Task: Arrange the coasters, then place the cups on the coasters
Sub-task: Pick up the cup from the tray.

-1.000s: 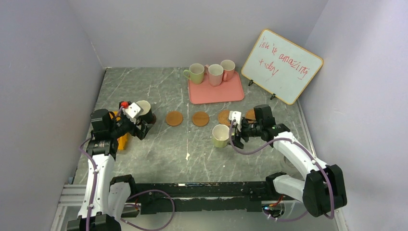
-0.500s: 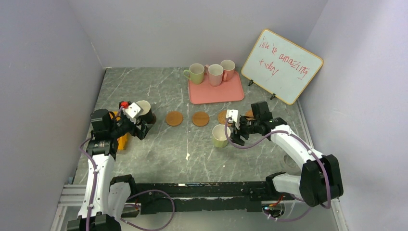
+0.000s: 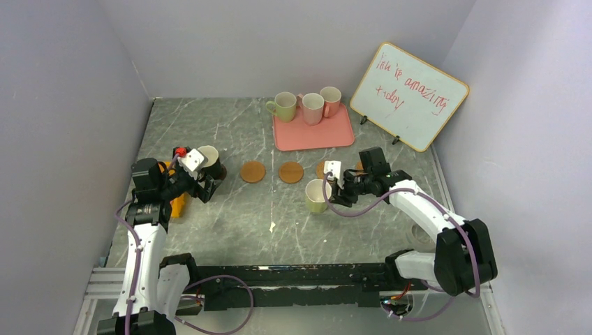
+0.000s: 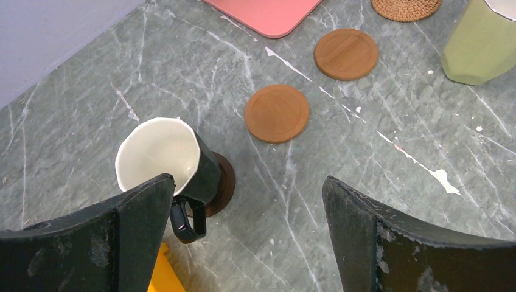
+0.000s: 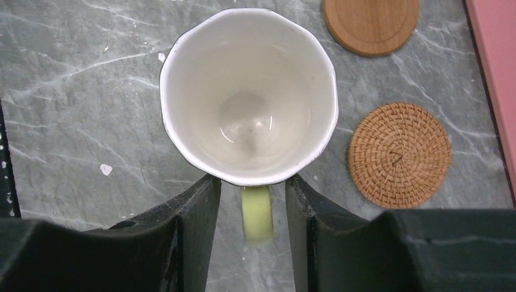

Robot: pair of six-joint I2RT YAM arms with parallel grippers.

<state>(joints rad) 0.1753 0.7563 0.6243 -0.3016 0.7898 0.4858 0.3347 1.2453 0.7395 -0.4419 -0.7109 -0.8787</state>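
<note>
R fingers (image 5: pixel 188 243) moved in, astride handle of pale-green cup (image 5: pixel 249 97), white inside.

left hand (image 4: pixel 245 190): spread wide | right hand (image 5: pixel 252 190): narrowly parted, slanting down

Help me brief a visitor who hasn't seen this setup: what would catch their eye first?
The whiteboard with red handwriting leans at the back right, and three mugs stand along the rear of the pink tray beside it. Nearer, the right hand straddles the handle of a pale green mug standing on the bare table.
</note>
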